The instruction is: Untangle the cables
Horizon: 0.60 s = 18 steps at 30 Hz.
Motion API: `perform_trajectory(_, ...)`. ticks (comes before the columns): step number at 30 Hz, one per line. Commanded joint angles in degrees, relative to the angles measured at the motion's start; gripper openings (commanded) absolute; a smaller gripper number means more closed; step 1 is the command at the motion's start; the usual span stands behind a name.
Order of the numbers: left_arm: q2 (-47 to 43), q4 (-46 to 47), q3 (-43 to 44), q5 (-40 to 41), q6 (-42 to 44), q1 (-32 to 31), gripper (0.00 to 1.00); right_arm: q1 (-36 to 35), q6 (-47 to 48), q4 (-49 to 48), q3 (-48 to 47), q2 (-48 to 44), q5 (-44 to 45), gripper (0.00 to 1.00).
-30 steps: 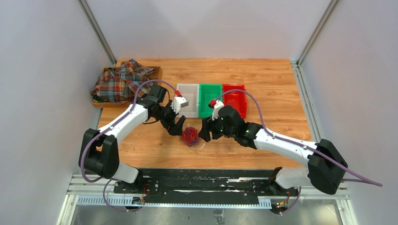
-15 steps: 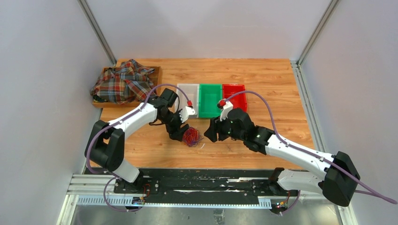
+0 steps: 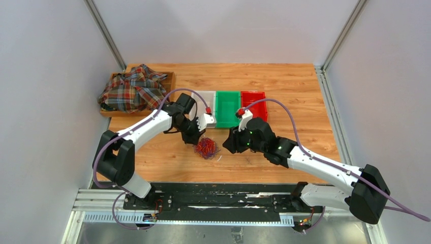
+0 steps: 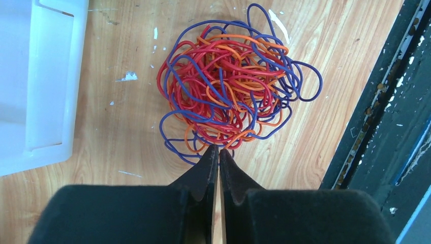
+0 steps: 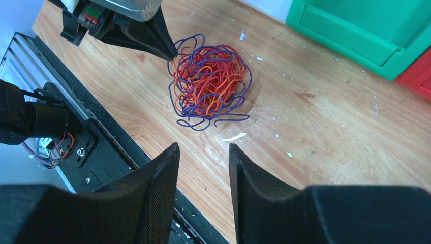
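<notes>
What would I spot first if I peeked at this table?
A bright tangle of red, orange and purple cables sits in the middle of the wooden table. The left tool is pinched shut right at the tangle's edge, and the right tool hovers open on the other side. Behind them stand a white bin, a green bin and a red bin in a row.

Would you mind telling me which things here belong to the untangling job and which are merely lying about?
In the job: cables, left gripper pinching the clump's edge, right gripper open beside it.
Lying about: plaid cloth, wooden tray under it, white bin, green bin, red bin.
</notes>
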<state>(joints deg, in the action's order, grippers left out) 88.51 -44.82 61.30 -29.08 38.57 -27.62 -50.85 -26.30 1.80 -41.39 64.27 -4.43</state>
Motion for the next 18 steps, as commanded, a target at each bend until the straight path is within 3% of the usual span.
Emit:
perform_trajectory(1,-1.01,-1.49,1.41,0.54,-0.84,-1.18,0.08,-0.65,-0.65,0.09,0.29,-0.22,0.47,0.41)
perform_trajectory(4,-1.96,-2.36,0.83,-0.05,-0.26,-1.87,0.12,-0.65,-0.7,0.12,0.48,-0.35,0.28,0.42)
perform_trajectory(8,-1.79,-2.3,0.81,1.22,1.85,-2.41,0.28,-0.65,-0.84,0.78,0.82,-1.74,-0.37,0.44)
perform_trajectory(14,1.99,-3.4,2.6,1.86,3.36,-2.66,0.35,-0.65,-2.9,2.82,2.46,-5.18,-3.63,0.44)
perform_trajectory(18,2.33,-3.28,2.39,2.54,4.46,-2.88,0.33,-0.68,-3.57,5.11,3.53,-7.61,-4.5,0.45)
